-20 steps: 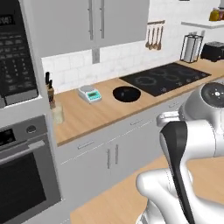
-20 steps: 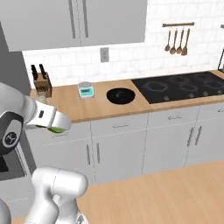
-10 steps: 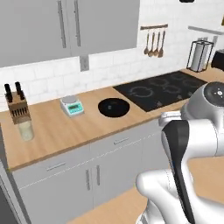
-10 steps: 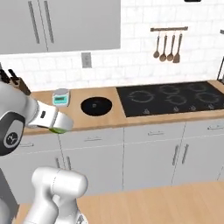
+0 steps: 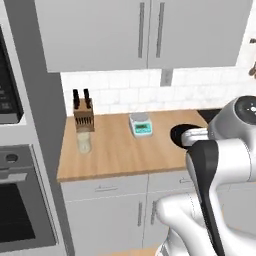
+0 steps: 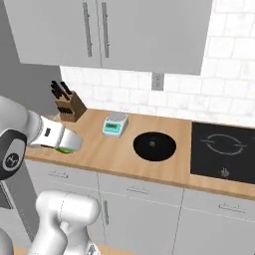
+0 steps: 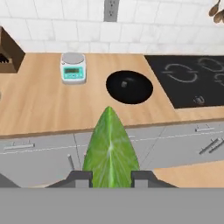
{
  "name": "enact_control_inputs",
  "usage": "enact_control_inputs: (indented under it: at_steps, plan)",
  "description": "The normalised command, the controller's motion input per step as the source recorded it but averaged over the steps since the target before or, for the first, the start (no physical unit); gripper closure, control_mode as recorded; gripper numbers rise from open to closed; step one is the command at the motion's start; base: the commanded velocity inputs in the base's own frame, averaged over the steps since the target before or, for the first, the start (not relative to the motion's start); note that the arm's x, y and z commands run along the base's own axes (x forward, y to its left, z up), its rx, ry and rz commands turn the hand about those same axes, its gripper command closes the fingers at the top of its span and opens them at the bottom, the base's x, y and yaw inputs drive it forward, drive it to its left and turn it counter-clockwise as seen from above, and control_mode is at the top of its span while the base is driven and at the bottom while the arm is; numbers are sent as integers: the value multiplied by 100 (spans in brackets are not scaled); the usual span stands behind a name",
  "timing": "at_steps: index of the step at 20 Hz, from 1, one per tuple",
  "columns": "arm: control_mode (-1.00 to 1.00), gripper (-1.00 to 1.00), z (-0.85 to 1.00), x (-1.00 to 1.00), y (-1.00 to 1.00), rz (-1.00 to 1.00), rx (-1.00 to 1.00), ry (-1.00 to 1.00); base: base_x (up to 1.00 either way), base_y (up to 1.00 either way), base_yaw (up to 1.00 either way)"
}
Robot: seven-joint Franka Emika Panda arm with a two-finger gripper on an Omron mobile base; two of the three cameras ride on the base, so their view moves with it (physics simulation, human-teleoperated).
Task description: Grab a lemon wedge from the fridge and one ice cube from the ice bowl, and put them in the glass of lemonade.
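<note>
1. Gripper (image 7: 111, 178) clamped on the lemon wedge (image 7: 110, 151), one dark finger tip pressed against each flank near the wide end, pointed tip projecting forward past the fingers.
2. Wedge carried in the air in front of the wooden counter (image 5: 125, 155), out past its front edge; in the right base view, a sliver of green (image 6: 64, 149) peeking from under the white hand.
3. Glass of lemonade (image 5: 84, 144) standing on that counter, just in front of the knife block (image 5: 83, 115) and well left of the white-and-teal scale (image 5: 141, 124).
4. Round black pan (image 6: 154, 146) resting on the counter right of the scale, next to the dark cooktop (image 6: 225, 152).
5. Likely light, soft and wet: easily squashed by a hard squeeze, prone to slipping from a loose one.
6. Best held as now, across the two flat cut faces toward the thick end, with a steady moderate pinch until above the glass rim.
7. Ice cube part of the job apparently not yet done.
</note>
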Motion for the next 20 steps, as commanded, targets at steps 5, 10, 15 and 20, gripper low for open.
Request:
enact_control_inputs:
  at_steps: [5, 10, 15, 20]
  plan:
    - [100, 100, 0, 0, 0, 0, 0, 0, 100, 0, 46]
    - [100, 100, 0, 0, 0, 0, 0, 0, 38, 0, 45]
    - [100, 100, 0, 0, 0, 0, 0, 0, 0, 0, 49]
    - [100, 100, 0, 0, 0, 0, 0, 0, 22, 0, 50]
